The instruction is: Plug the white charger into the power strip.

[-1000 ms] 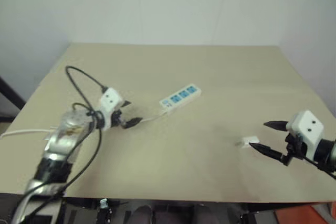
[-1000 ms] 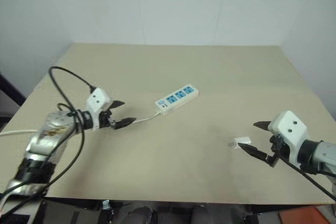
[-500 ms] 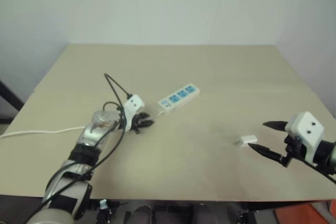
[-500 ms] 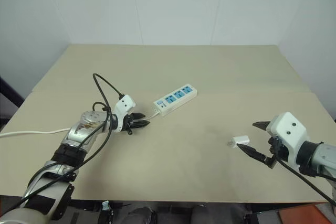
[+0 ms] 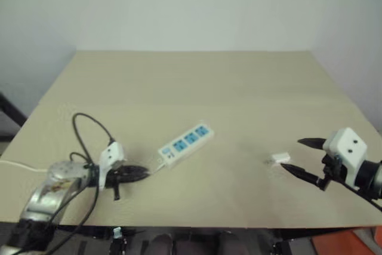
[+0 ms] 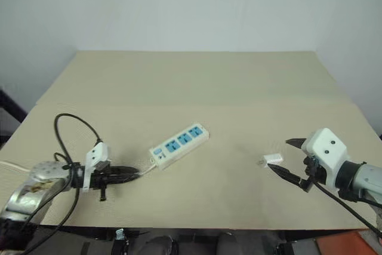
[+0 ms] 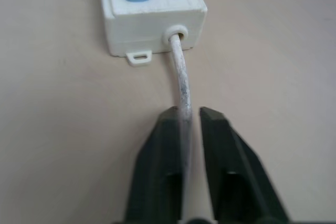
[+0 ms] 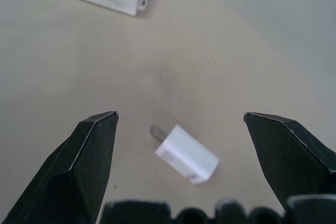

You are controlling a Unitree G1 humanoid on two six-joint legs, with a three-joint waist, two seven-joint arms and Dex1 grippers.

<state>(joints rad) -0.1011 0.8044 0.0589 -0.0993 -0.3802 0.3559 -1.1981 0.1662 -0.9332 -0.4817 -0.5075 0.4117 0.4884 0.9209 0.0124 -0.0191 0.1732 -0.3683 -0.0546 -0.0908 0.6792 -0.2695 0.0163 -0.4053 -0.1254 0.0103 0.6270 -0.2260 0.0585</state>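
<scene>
The power strip (image 5: 185,143), a white bar with blue outlet faces, lies slanted in the middle of the table. Its thin white cord (image 7: 180,88) runs out of the near end and passes between the fingers of my left gripper (image 5: 142,173), which is shut on it near the table's front left. The small white charger (image 5: 280,159) lies on its side at the right, prongs toward the strip; it also lies in the right wrist view (image 8: 185,154). My right gripper (image 5: 296,156) stands open just right of the charger, one finger on each side, not touching it.
The tan table (image 5: 197,82) stretches far back. A black cable (image 5: 89,125) loops above my left wrist. The white cord (image 5: 18,166) trails off over the table's left edge.
My left gripper shut on the cord and drew back toward the front left, dragging the power strip nearer and leftward. The right gripper and the charger stayed put.
</scene>
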